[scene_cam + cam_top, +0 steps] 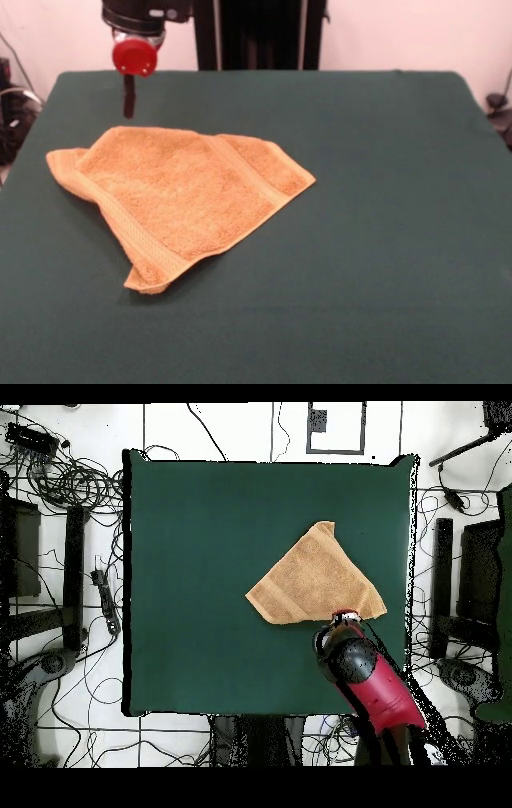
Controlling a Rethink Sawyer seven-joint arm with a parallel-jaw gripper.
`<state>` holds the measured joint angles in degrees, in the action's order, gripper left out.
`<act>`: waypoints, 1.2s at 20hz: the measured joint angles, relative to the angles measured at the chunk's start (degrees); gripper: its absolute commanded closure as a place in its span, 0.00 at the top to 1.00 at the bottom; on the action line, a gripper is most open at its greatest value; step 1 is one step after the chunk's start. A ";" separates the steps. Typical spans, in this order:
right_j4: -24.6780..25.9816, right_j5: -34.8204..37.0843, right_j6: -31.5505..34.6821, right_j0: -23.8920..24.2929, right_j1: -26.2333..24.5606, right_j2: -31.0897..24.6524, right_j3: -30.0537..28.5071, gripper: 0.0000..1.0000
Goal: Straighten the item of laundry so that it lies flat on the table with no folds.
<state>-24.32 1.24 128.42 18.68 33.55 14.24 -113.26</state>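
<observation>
The item of laundry point(184, 196) is a golden-orange terry towel lying left of centre on the green table point(384, 240). It is folded over on itself into a rough triangle, with a woven border band along its near left edge and another across its far right part. In the overhead view the towel point(310, 579) lies right of the middle of the table point(200, 584). My gripper point(128, 100) hangs above the cloth just beyond the towel's far left edge, clear of it. From overhead, the gripper point(345, 619) is at the towel's lower right corner.
The red and black arm point(375, 684) reaches in over the table's lower right edge in the overhead view. Cables point(70, 484) and dark equipment point(480, 574) lie on the floor around the table.
</observation>
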 measured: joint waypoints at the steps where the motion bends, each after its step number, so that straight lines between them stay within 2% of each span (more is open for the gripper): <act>1: 0.00 -0.05 0.00 -0.07 -0.14 -0.24 -0.07 1.00; 14: 0.01 1.19 0.00 -6.27 0.72 0.54 -0.42 1.00; 20: 0.00 3.22 0.00 -6.03 0.64 0.58 -0.36 1.00; 24: 0.00 3.23 0.00 -4.21 -0.38 0.46 0.33 1.00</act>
<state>-24.32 4.47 128.42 14.48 33.17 14.70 -112.93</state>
